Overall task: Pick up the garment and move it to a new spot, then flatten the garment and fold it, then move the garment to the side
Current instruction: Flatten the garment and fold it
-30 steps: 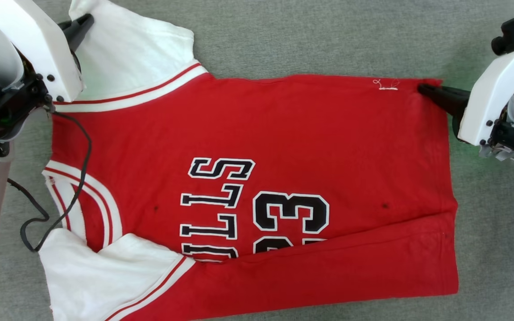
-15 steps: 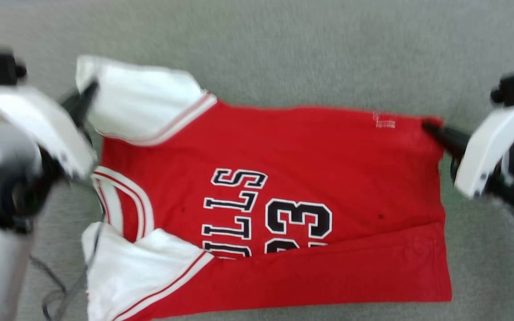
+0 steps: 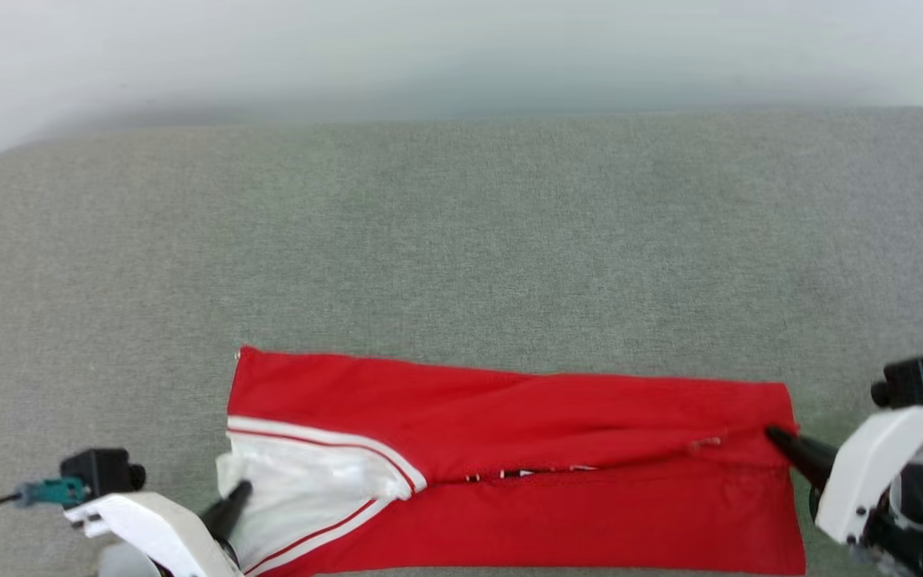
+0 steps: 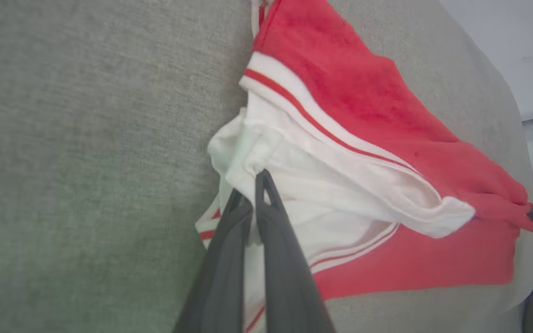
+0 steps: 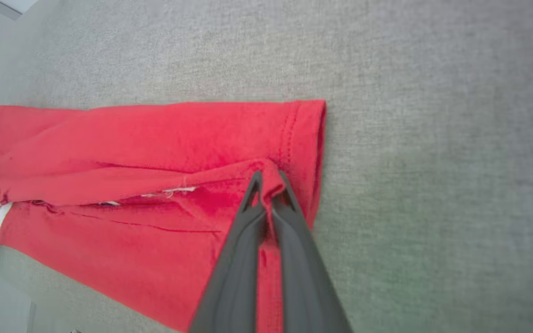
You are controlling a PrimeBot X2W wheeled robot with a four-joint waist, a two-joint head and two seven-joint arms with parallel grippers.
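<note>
As the head view shows it, the garment (image 3: 509, 473) lies on the grey counter (image 3: 461, 240) close to its near edge, doubled over on itself lengthwise, with its long axis running left to right. At the garment's left end, the left claw (image 3: 242, 487) is closed on a bunch of the white sleeve (image 3: 301, 473); the left wrist view confirms both fingers (image 4: 275, 240) nipped together with white cloth between the tips. At the right end, the right claw (image 3: 771, 435) is closed on a pinch of red cloth just inside the hem (image 5: 310, 138); the right wrist view confirms the cloth drawn up into a small peak at the tips.

Relation governing the coming move: the garment spans the gap between the two claws, one end held by each, so neither arm is nearer. The held edge sits above the near half, and the fold line appears to lie on the far side.

Assessment: the lengthwise fold appears part-made, the upper layer not yet laid flat. The held edge likely needs carrying toward the near edge with both claws level and the cloth taut. Risk: the bunched sleeve is untidy and may crease under the layer on release.
</note>
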